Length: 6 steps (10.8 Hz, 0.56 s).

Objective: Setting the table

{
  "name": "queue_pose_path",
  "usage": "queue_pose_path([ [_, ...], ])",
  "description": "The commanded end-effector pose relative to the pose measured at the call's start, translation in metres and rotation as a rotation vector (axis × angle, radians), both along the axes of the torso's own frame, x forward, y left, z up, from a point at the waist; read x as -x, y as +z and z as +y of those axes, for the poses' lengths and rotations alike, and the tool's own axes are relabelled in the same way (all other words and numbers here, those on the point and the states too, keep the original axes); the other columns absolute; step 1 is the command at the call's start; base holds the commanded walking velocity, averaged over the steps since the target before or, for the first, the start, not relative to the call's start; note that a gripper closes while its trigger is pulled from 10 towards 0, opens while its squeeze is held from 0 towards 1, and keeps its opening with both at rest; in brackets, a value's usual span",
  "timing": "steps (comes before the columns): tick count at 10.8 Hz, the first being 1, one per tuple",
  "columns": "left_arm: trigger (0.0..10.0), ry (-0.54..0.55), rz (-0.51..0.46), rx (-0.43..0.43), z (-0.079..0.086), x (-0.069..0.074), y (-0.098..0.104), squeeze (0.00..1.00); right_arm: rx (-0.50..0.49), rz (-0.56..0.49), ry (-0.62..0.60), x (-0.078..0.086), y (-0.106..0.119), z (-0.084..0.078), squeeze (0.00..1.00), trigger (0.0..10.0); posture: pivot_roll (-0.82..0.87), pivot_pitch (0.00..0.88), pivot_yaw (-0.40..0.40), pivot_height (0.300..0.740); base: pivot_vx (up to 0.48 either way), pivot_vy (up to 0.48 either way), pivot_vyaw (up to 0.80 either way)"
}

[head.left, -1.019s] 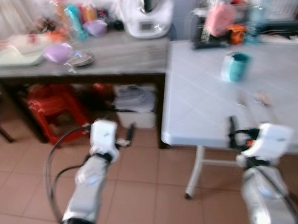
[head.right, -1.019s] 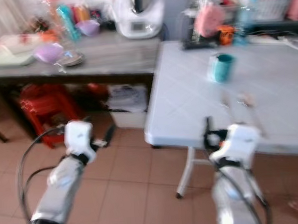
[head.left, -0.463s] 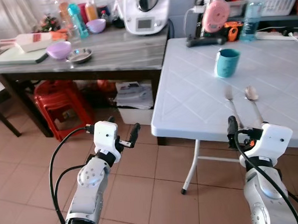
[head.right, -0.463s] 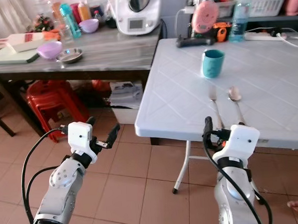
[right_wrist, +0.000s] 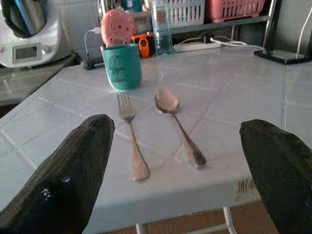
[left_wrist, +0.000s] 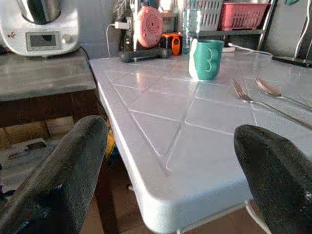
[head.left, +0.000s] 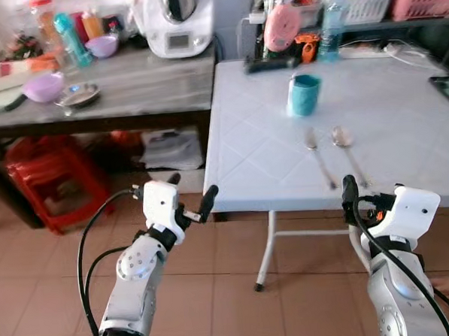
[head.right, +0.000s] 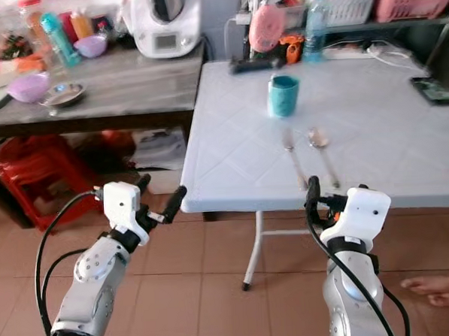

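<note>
On the white folding table (head.left: 261, 151) stand a teal cup (head.left: 303, 94) and, nearer me, a fork (head.left: 319, 157) and a spoon (head.left: 347, 148) lying side by side. My left gripper (head.left: 192, 190) hangs open and empty in front of the table's near left corner, higher than its top. My right gripper (head.left: 370, 196) is open and empty just before the front edge, higher than the cutlery. In the right wrist view the fork (right_wrist: 130, 136) and spoon (right_wrist: 178, 124) lie between the fingers' line of sight, with the cup (right_wrist: 122, 66) behind them.
A grey wooden counter (head.left: 145, 82) on the left holds a purple bowl (head.left: 43, 86), a metal dish (head.left: 79, 94), bottles and a white appliance (head.left: 173, 24). A red stool (head.left: 40, 174) stands under it. Baskets and a bottle line the table's back. A person's bare feet rest on the floor at the right.
The camera has turned toward the white table and the blur is gone, so everything sits further left in the picture. Both grippers hold the same open pose.
</note>
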<state>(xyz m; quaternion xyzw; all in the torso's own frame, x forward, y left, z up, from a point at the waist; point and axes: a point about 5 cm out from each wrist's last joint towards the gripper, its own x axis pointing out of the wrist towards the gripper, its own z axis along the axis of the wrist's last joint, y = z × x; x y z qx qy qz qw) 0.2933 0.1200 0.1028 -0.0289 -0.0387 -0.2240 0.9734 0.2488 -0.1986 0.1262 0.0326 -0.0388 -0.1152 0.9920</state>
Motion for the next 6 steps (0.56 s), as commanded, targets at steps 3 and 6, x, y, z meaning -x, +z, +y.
queue_pose_path([
  [3, 10.0, -0.012, -0.011, 0.002, 0.0016, 0.0005, 0.0039, 0.0, 0.0, -0.004, 0.008, -0.0012, 0.0026, 0.0024, 0.0, 10.0, -0.02, 0.0, 0.076, 0.74, 0.374, 0.0, 0.0],
  [6, 10.0, -0.016, -0.005, 0.004, 0.0007, 0.0014, 0.0034, 0.0, 0.003, 0.001, 0.011, -0.0008, 0.0021, 0.0024, 0.0, 10.0, -0.02, 0.0, 0.073, 0.74, 0.436, 0.0, 0.0],
])
